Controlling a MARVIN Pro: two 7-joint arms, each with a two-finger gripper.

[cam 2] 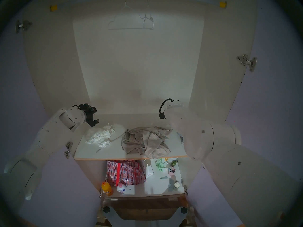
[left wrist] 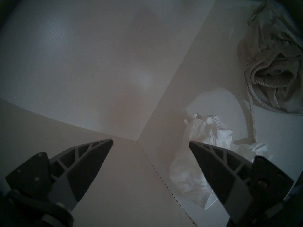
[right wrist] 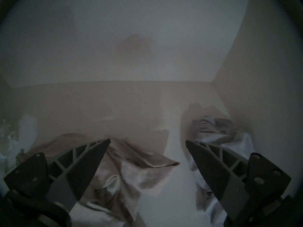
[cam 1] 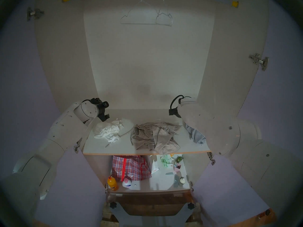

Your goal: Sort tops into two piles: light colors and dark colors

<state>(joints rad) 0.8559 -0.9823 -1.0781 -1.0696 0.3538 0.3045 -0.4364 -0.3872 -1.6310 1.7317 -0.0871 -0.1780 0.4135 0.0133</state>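
Note:
Three tops lie on the white wardrobe shelf (cam 1: 131, 148). The white strappy top (cam 1: 109, 130) is a small heap at the left, also in the left wrist view (left wrist: 209, 131). The beige-taupe knit (cam 1: 154, 136) is crumpled in the middle, with a cord running toward the white top. The grey-blue top (cam 1: 196, 133) lies at the right, mostly hidden behind my right arm. My left gripper (cam 1: 105, 117) hovers open and empty just behind and left of the white top. My right gripper (right wrist: 147, 140) is open and empty above the gap between the knit (right wrist: 131, 164) and the grey-blue top (right wrist: 213, 123).
The wardrobe's back and side walls close in the shelf. Wire hangers (cam 1: 146, 17) hang on the rail above. The lower shelf holds a red plaid bag (cam 1: 131, 167), an orange bottle (cam 1: 112, 183), a white bottle (cam 1: 126, 183), a green-and-white cloth (cam 1: 165, 161) and small items.

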